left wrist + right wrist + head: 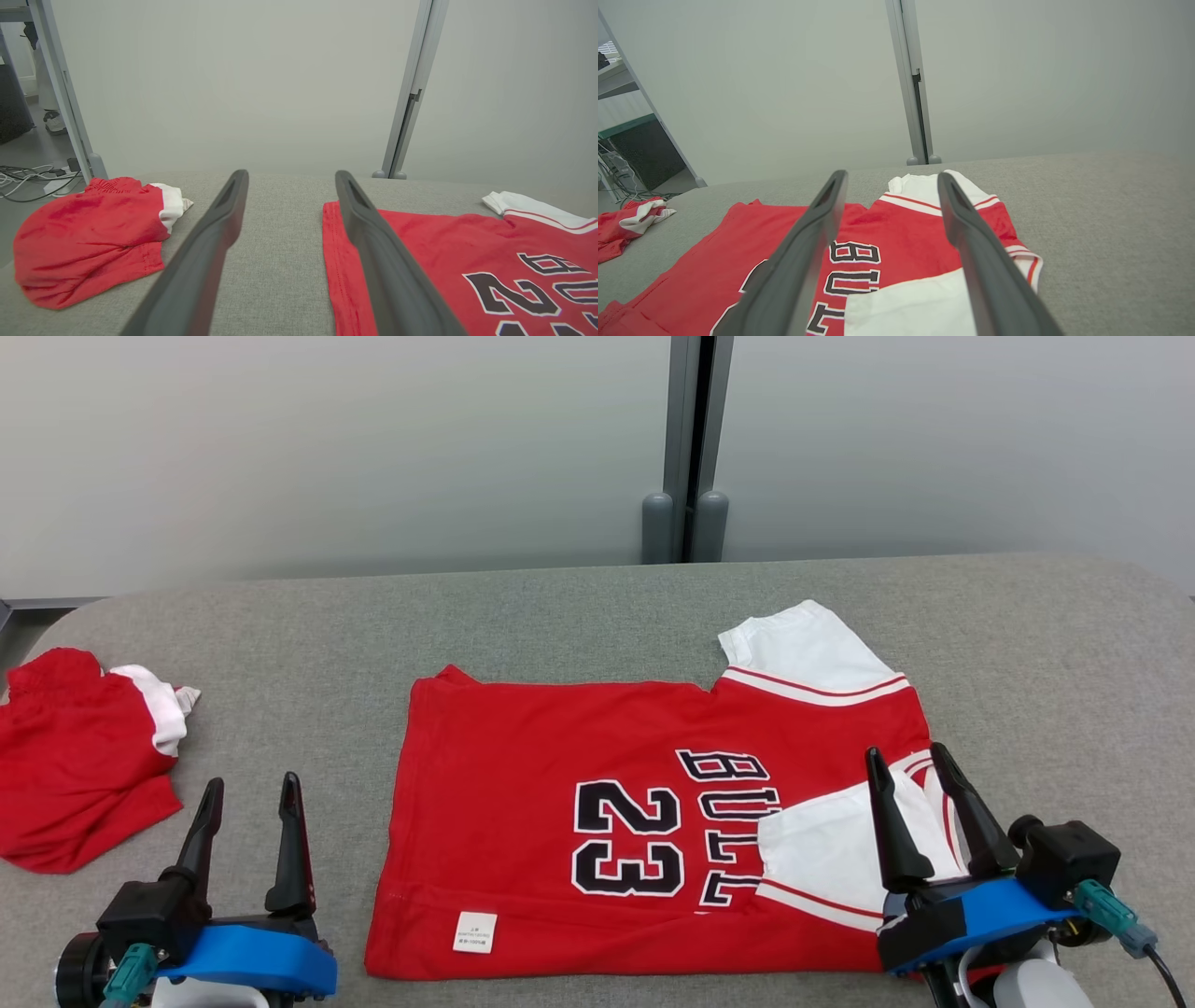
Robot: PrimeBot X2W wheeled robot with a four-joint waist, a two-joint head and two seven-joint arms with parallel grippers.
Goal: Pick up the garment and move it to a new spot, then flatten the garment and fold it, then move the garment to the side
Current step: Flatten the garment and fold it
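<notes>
The garment (560, 784) is a red jersey with white sleeves and a black "23". It lies spread flat on the grey table, its near sleeve folded in over the chest. It also shows in the left wrist view (444, 247) and the right wrist view (896, 242). My right gripper (910, 761) hovers open over the folded white sleeve, holding nothing. Left of the jersey's hem, my left gripper (252, 789) stands open above bare table. Between the left gripper (289, 179) fingers there is only grey cloth, and the right gripper (892, 179) frames the jersey's chest and folded sleeve.
A crumpled pair of red shorts (79, 765) with white trim lies at the table's left edge (88, 242). The padded grey table (597, 616) ends at a pale wall with a grey post (686, 448) behind. Cables lie on the floor (28, 179).
</notes>
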